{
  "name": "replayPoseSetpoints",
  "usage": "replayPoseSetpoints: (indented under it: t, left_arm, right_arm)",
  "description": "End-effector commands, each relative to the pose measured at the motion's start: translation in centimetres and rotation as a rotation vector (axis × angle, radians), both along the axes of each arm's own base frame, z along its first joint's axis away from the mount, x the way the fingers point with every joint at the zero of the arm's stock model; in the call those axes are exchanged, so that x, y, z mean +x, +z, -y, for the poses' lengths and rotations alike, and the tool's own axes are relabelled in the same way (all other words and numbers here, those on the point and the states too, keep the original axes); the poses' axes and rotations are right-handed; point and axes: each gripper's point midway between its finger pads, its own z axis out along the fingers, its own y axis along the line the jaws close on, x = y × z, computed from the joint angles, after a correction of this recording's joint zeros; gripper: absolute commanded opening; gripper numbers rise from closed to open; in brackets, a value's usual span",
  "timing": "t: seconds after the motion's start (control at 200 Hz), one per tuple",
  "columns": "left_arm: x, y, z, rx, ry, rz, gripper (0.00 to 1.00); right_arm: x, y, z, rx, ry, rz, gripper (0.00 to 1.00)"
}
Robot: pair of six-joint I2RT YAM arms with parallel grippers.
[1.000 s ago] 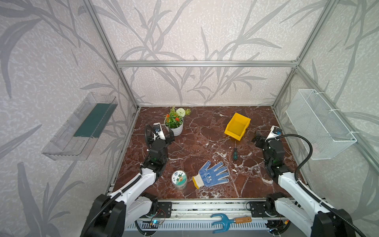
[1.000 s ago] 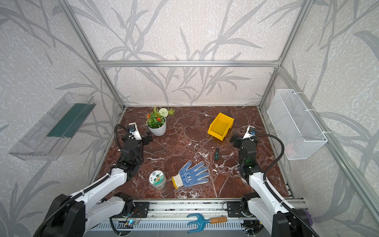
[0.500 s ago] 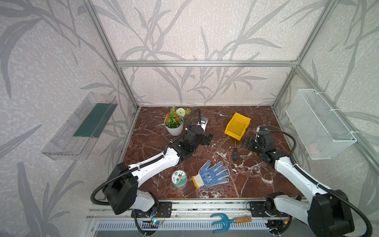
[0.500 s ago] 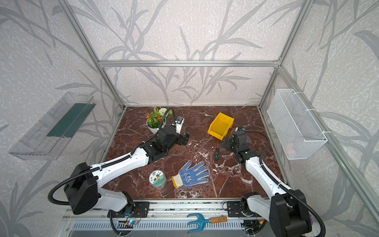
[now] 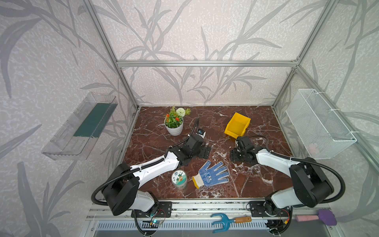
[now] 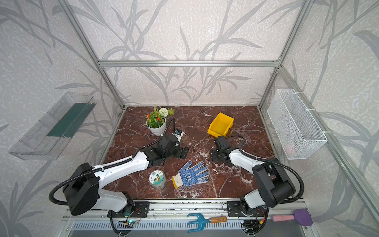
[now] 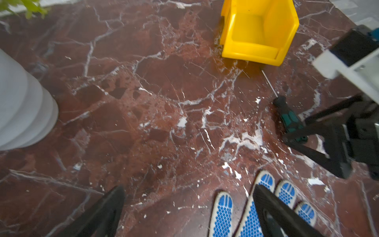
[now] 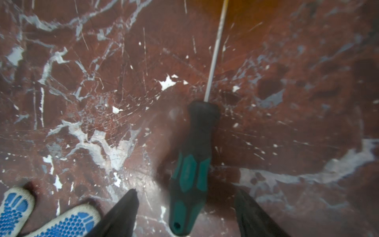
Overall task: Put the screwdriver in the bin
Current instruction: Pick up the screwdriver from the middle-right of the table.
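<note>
Left pincer (image 7: pixel 188 187): jaws wide, nothing between them. I hold it low over the marble tabletop (image 7: pixel 143 102), with the white flower pot (image 5: pixel 174 128) to its left and the fingertips of the blue dotted glove (image 5: pixel 211 174) near one jaw. I judge this a standby pose: it touches nothing, it stands apart from the work, and its camera takes in both the tool and the target. Moving right, the right pincer (image 8: pixel 186 190) is the working one. Its jaws stand apart, astride the rear half of the screwdriver (image 8: pixel 190 164), one finger on each side of the green-and-black handle. A gap shows on both sides, so nothing is gripped yet. The screwdriver lies flat on the marble, between the glove and the bin; in both top views my right wrist hides it. I address the handle and not the shaft because the handle is thick enough to fill the jaws, whereas the thin shaft would likely roll or slip. The shaft points toward the bin (image 7: pixel 250 54), its tip just beside the low front lip. The bin stands empty, open side up, sloped lip facing the tool. That makes the transfer short, in my judgement: close on the handle, raise, carry forward over the lip, release.
</note>
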Motion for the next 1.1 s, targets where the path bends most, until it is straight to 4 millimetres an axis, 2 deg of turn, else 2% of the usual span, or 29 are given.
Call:
replayPoseSetpoints:
  t: [0.0, 0.18, 0.3, 0.52, 0.6, 0.74, 0.855, 0.94, 1.095]
  left_arm:
    - [-0.5, 1.5, 1.4, -0.143, -0.015, -0.027, 0.99]
    - [-1.5, 0.9, 2.9, -0.215, -0.084, -0.064, 0.99]
    - [-1.4, 1.1, 3.3, -0.26, -0.078, -0.065, 0.99]
    - [-1.2, 1.0, 3.9, -0.287, -0.079, -0.082, 0.99]
    - [-1.2, 0.9, 4.4, -0.294, -0.091, -0.093, 0.99]
    - [-1.3, 0.5, 4.7, -0.289, -0.102, -0.109, 0.99]
    - [-1.2, 0.4, 4.7, -0.287, -0.1, -0.11, 0.99]
    - [-1.2, 0.6, 4.7, -0.29, -0.1, -0.109, 0.99]
    - [-1.0, 1.3, 4.5, -0.289, -0.094, -0.086, 0.99]
  right_arm:
    - [0.9, 0.0, 0.1, -0.046, -0.013, -0.018, 0.68]
    - [1.1, -0.2, 0.5, -0.091, -0.018, -0.019, 0.63]
    - [1.1, -0.4, 1.3, -0.138, -0.034, -0.028, 0.54]
    - [0.6, -0.8, 1.4, -0.139, -0.031, -0.047, 0.38]
    - [0.4, -0.8, 1.5, -0.136, -0.031, -0.043, 0.29]
    - [-0.1, -0.4, 1.5, -0.127, -0.023, -0.041, 0.22]
    - [-0.9, 0.4, 1.6, -0.122, -0.013, -0.033, 0.16]
    - [-1.7, 1.5, 1.7, -0.119, 0.001, -0.018, 0.16]
    - [-2.2, 5.2, 1.7, -0.094, 0.024, 0.049, 0.15]
